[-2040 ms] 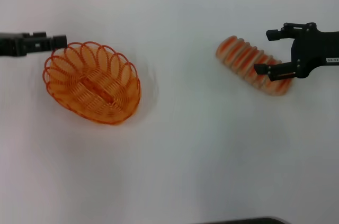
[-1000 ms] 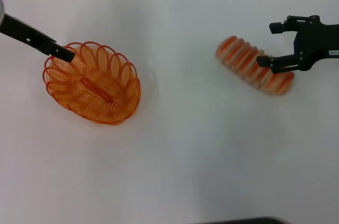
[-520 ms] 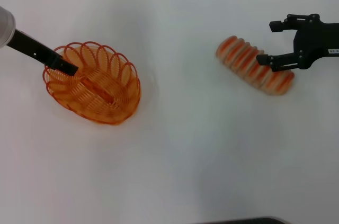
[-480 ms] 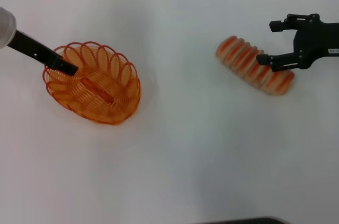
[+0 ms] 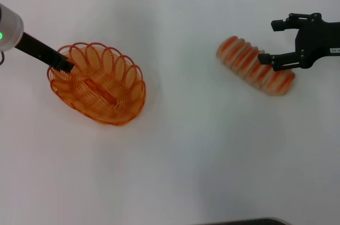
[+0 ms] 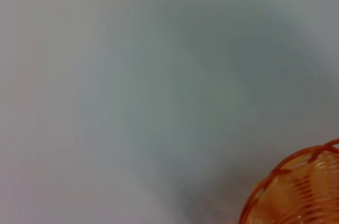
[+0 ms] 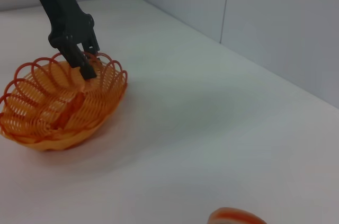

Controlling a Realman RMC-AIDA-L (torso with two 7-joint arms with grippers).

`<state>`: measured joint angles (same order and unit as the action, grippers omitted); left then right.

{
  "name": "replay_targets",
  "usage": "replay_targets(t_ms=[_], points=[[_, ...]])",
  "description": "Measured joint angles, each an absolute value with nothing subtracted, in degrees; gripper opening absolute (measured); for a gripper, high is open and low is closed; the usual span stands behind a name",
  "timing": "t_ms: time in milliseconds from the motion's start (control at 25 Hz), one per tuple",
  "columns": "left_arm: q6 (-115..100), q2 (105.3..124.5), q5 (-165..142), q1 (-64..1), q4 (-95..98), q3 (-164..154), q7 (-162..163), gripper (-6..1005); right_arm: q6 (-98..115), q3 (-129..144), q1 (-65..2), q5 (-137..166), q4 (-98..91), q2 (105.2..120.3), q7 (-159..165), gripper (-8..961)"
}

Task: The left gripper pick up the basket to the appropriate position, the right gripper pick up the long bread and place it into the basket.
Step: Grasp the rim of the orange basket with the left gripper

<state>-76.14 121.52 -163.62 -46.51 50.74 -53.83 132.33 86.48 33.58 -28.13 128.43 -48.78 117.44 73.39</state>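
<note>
The orange wire basket (image 5: 126, 103) sits on the white table at the left. My left gripper (image 5: 66, 66) reaches down at its far-left rim and is closing on a rim loop; the right wrist view shows its fingers (image 7: 83, 66) at the rim of the basket (image 7: 32, 128). The long bread (image 5: 243, 57) lies diagonally at the right, striped side up. My right gripper (image 5: 270, 42) is open over the bread's right part, with one finger above the loaf and the other beyond it. The left wrist view shows only a piece of the basket's rim (image 6: 275, 181).
The white table (image 5: 180, 145) runs between basket and bread. Grey wall panels (image 7: 265, 17) stand behind the table in the right wrist view. One end of the bread (image 7: 238, 216) shows at that view's edge.
My left arm swung round and lowered its fingers onto the basket's rim, and the basket has shifted slightly to the right. My right gripper drew back a little to the right, then stayed still.
</note>
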Motion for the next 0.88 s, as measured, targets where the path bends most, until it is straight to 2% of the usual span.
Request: replay_targets(t_ms=[80, 280, 720, 880], points=[[-76.4, 121.52, -163.6, -46.6, 50.8, -53.8, 132.5, 436, 86.5, 33.6, -28.1, 128.4, -48.8, 117.43, 73.4, 928], [-76.9, 121.58, -163.6, -46.7, 50.4, -53.9, 133.0, 214, 86.3, 33.6, -28.1, 128.4, -48.8, 117.42, 73.4, 928], [-83.4, 119.89, -163.1, -48.6, 50.4, -51.9, 144.2, 178, 85.1, 32.5, -28.3, 128.1, -48.9, 117.45, 74.5, 928], [-86.8, 119.42, -163.0, -49.8, 50.4, -47.3, 146.7, 130, 85.1, 32.0, -28.7, 128.0, -48.8, 117.52, 75.2, 928]])
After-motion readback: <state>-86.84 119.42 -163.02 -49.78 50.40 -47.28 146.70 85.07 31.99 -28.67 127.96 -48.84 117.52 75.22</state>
